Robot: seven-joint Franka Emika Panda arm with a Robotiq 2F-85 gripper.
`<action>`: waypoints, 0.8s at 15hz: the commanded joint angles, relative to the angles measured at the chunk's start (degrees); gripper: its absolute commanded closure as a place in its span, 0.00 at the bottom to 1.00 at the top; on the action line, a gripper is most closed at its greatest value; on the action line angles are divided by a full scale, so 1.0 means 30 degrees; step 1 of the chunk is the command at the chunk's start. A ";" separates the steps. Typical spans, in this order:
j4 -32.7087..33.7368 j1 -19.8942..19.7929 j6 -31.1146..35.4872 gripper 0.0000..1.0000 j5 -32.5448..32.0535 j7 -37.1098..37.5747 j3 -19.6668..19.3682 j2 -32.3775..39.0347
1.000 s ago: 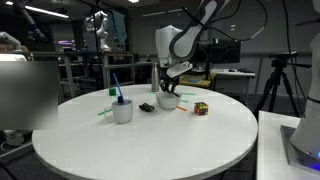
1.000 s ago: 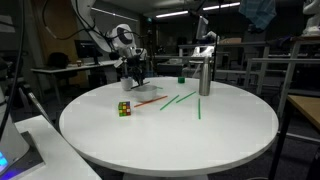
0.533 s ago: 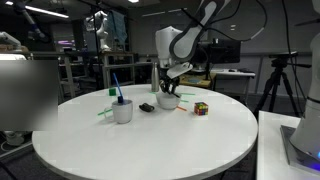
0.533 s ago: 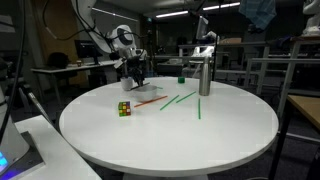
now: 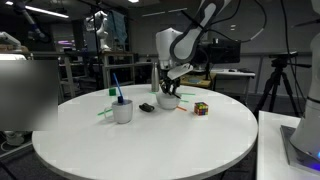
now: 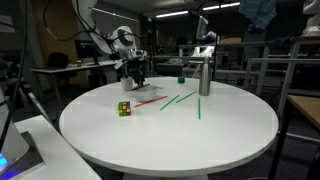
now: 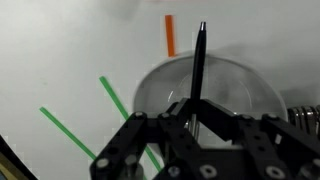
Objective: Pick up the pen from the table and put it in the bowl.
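Pen point(image 7: 198, 62) is off the table point(image 5: 150, 138) and in my hand point(image 7: 195, 110), pinched near its middle between fingers closed right down onto the shaft. In the wrist view it lies across the bowl point(image 7: 255, 92), and its tip shows past the far rim, toward an orange stick point(image 7: 170, 35) beyond the bowl. Green sticks point(image 7: 118, 100) lie beside the bowl. In an exterior view the hand point(image 5: 167, 88) hangs directly over the bowl. I judge the pick-up done, with only the release left. I can't tell whether the pen touches the bowl.
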 commanded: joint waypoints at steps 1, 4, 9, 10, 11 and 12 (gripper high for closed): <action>-0.0104 0.0499 0.0153 0.95 -0.0690 0.0821 -0.0512 -0.0457; 0.0095 0.0621 -0.0039 0.95 -0.0818 0.0927 -0.0577 -0.0546; 0.0614 0.1152 0.0189 0.95 -0.2968 0.2812 -0.1056 -0.0550; 0.0759 0.1167 0.0225 0.95 -0.3407 0.3207 -0.1066 -0.0508; 0.0850 0.1179 0.0356 0.95 -0.3941 0.3731 -0.1062 -0.0509; 0.0897 0.1169 0.0560 0.95 -0.4457 0.4234 -0.1048 -0.0507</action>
